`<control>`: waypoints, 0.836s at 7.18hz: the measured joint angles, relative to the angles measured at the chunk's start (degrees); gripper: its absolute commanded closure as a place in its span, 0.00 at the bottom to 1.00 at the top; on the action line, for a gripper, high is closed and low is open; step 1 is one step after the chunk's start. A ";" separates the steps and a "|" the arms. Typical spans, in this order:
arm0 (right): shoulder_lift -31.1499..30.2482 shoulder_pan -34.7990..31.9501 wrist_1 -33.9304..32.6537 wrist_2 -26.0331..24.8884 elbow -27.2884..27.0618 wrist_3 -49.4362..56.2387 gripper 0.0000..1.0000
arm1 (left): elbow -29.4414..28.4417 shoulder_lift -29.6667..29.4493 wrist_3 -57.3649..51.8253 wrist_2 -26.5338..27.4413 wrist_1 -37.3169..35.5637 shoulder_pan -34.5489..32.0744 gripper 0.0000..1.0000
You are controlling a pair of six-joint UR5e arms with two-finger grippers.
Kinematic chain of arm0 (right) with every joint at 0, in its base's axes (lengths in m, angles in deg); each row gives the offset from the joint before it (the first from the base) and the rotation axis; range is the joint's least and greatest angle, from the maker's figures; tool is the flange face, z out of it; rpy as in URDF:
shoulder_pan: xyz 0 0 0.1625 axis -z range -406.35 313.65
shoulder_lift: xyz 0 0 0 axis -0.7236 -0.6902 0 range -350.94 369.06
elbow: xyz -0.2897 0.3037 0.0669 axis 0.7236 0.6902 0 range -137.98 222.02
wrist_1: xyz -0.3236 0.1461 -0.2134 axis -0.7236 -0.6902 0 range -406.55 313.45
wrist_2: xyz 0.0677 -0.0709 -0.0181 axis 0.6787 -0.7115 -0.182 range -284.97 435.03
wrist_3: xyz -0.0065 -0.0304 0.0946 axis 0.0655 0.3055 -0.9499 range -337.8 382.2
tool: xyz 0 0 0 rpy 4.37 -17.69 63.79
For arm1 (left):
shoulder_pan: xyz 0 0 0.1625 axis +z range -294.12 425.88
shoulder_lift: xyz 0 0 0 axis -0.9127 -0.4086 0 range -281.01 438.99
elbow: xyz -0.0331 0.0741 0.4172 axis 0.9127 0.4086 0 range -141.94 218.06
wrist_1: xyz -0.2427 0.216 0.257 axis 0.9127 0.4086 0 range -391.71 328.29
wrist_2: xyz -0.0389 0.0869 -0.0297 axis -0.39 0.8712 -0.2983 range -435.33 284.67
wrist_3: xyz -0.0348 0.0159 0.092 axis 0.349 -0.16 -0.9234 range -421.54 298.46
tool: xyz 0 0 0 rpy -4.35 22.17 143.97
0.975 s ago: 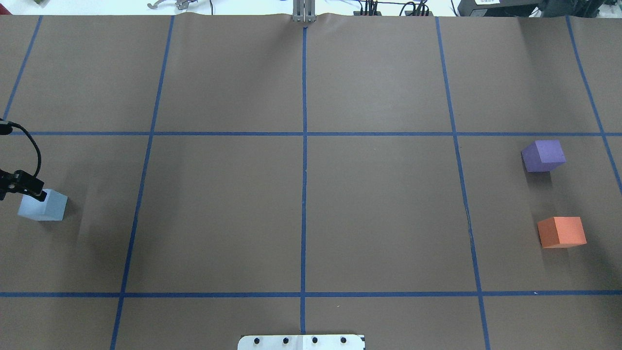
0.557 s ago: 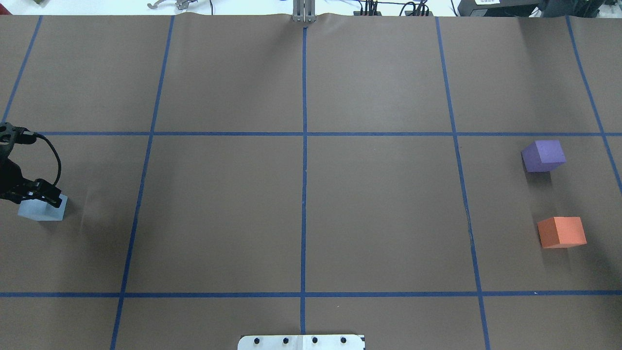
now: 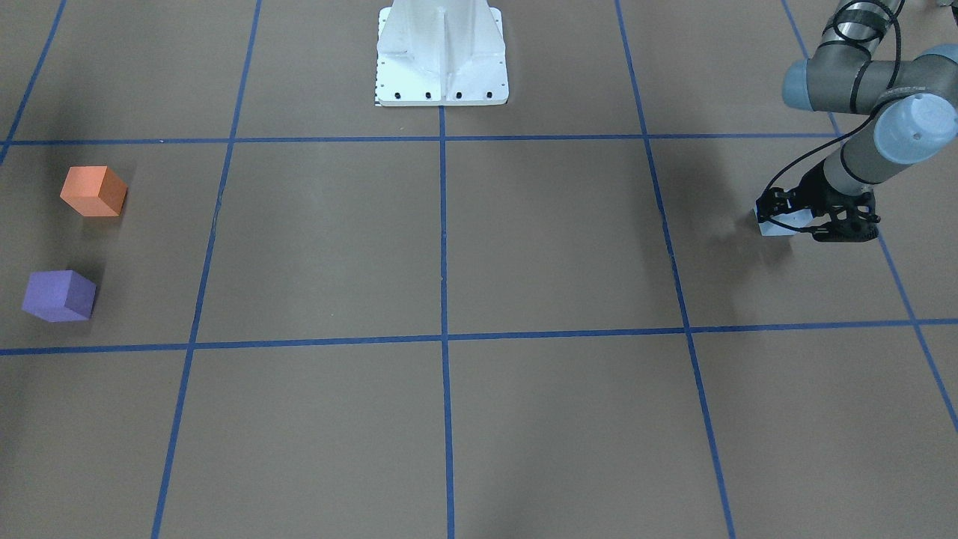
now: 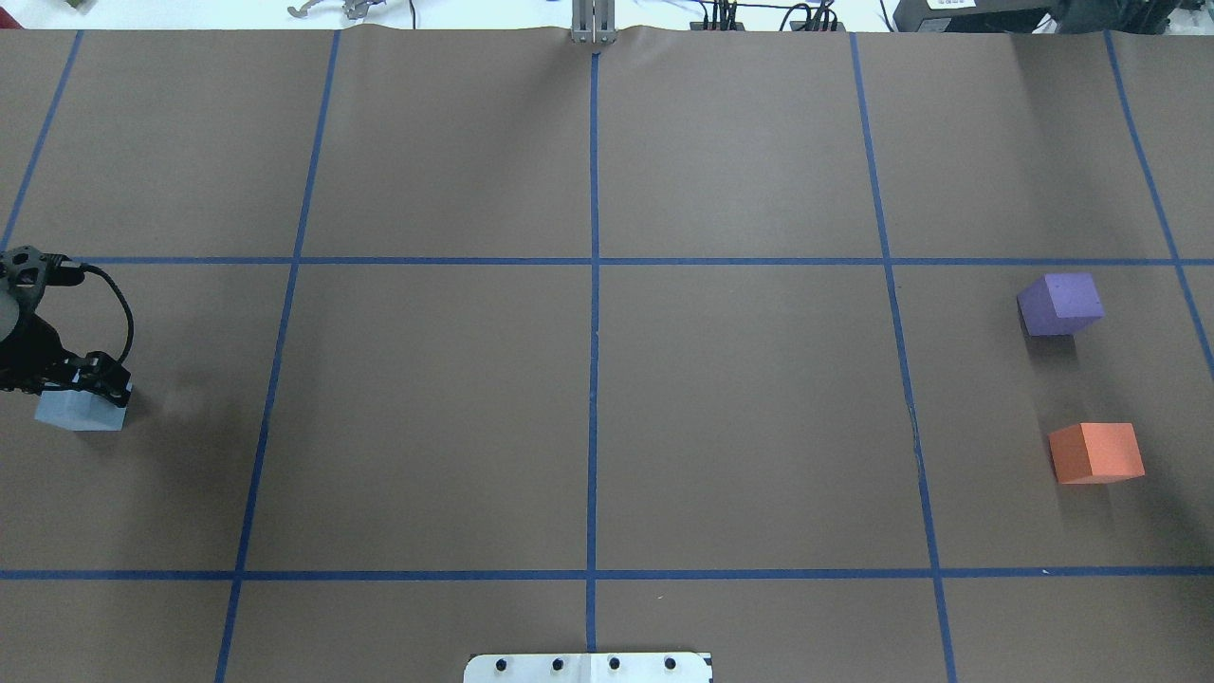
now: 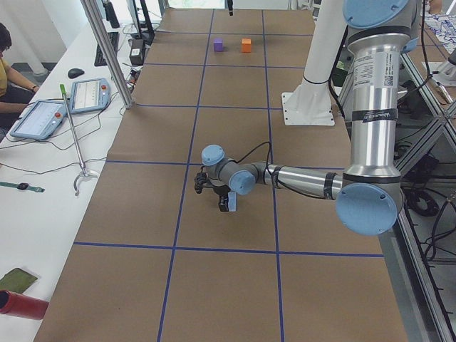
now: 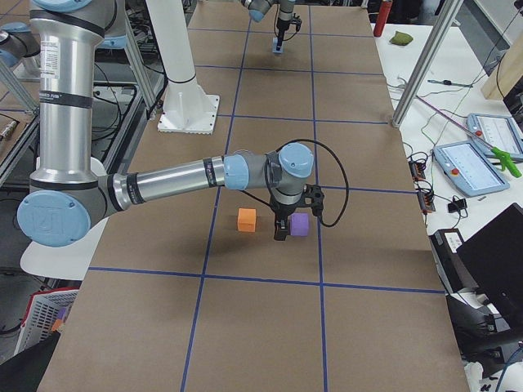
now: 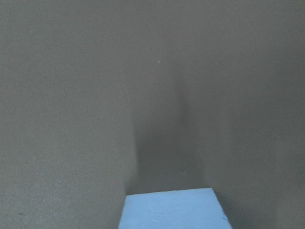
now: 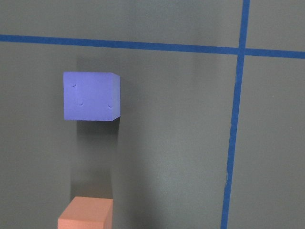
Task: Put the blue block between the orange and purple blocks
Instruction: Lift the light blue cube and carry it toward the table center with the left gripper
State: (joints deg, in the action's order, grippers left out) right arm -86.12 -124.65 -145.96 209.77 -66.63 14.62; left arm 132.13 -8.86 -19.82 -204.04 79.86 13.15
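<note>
Since the blue block (image 4: pixel 76 415) looks like light, slightly soft foam, pinch its flat opposite sides gently; it sits by the tabletop's (image 4: pixel 427 427) left edge, under the left gripper (image 4: pixel 90 384); whether that gripper is clamped on it, you cannot tell.

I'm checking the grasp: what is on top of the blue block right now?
The left gripper hangs over the blue block and covers the far part of its top. It hides whether its fingers touch the block, so you cannot tell whether they are clamped on it.
</note>
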 measured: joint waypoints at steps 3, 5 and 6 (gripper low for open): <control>0.62 1.51 3.62 0.13 -0.12 -1.30 0.00 | 4.40 -8.57 4.30 -0.52 -4.73 1.12 1.00; 0.69 3.86 7.79 0.13 0.08 -5.00 0.00 | 3.78 -24.48 9.62 -0.03 -12.72 6.07 1.00; 0.69 4.52 8.78 0.15 0.20 -5.82 0.00 | 0.87 -33.26 14.26 1.42 -15.61 9.80 1.00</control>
State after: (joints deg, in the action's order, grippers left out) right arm -85.43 -120.12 -137.18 209.92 -66.43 8.81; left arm 133.00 -42.12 -5.56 -202.62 64.25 22.95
